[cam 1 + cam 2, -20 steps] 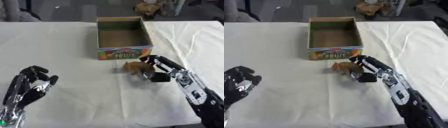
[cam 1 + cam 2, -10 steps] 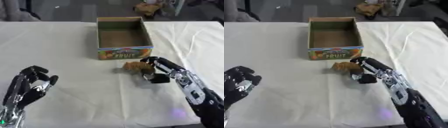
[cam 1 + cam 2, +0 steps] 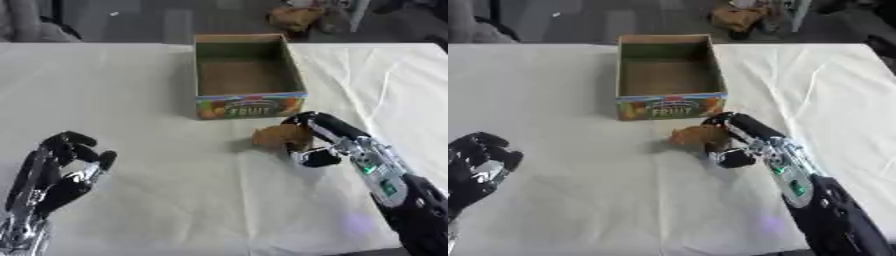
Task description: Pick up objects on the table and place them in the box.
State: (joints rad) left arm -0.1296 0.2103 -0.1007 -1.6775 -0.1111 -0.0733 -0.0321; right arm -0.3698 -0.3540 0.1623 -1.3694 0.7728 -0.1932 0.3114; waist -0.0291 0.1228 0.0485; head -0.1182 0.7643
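Observation:
A small brown lumpy object [image 3: 278,135] lies on the white tablecloth just in front of the cardboard fruit box [image 3: 248,74]. The box is open at the top, and I see only its bare floor inside. My right hand [image 3: 317,138] comes in from the lower right and curls its fingers round the right side of the brown object, thumb below it. My left hand [image 3: 61,167] rests at the lower left, fingers curled, holding nothing.
The white tablecloth [image 3: 131,100] covers the table, with wrinkles at the right. A brown stuffed shape [image 3: 297,17] sits beyond the table's far edge. Open cloth lies left of the box and in the middle.
My right hand has slid a little lower and closer round the brown object. The left hand has stayed put.

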